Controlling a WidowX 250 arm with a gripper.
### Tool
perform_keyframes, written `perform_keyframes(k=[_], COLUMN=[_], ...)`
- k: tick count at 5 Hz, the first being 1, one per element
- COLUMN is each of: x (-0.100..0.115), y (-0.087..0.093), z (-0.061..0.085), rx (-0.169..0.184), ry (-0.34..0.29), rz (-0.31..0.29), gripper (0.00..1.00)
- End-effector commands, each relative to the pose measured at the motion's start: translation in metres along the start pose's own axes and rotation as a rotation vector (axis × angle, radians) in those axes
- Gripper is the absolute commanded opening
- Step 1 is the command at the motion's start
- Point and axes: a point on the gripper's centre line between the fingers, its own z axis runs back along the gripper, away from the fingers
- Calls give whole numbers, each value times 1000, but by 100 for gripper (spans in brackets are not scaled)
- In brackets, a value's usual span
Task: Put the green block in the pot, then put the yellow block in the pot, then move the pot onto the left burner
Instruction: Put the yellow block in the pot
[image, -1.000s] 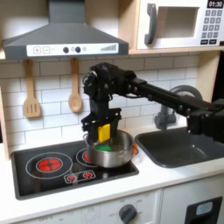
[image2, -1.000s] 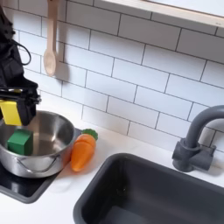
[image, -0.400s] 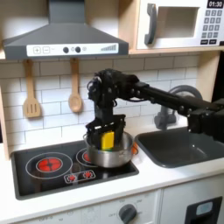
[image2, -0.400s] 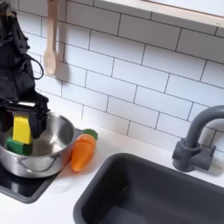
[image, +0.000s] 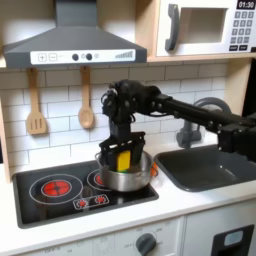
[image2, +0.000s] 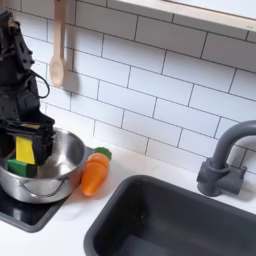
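**Yellow block lowered into the pot, jaws opening around it**

Nearest the camera in the second exterior view, the white surface (image2: 60, 235) carries an orange carrot (image2: 93, 174) lying just beside the pot (image2: 62, 172), with the dark sink (image2: 190, 220) at the second exterior view's right. The pot sits on the black cooktop (image: 60, 192) — on the burner nearer the sink, at the first exterior view's right of the red-ringed burner (image: 56, 187).

Inside the pot, the gripper (image2: 24, 152) hangs low, its jaws opening around the yellow block (image2: 23, 151), which sits within the rim. The green block (image2: 22, 168) lies on the pot's floor directly beneath, and the two look touching or nearly so; which one cannot be told. In the first exterior view the gripper (image: 122, 158) and the yellow block (image: 122, 159) show inside the pot (image: 138, 177).

Judged from this, the first step is done and the second is at the point of release. Both cubes look rigid and light, easy to pinch across flat faces. The pot is the harder thing — smooth, shiny metal, likely slippery. A hold on the rim wall looks the surest.

Farther back, two wooden utensils (image: 86, 112) hang on the tiled wall, below the range hood (image: 70, 40).
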Motion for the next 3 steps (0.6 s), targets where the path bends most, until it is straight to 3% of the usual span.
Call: perform_keyframes(k=[1, 3], x=[1, 4], y=[0, -15], z=[9, 10], rx=[-18, -70], ry=[-11, -11], rz=[5, -27], gripper=[100, 100])
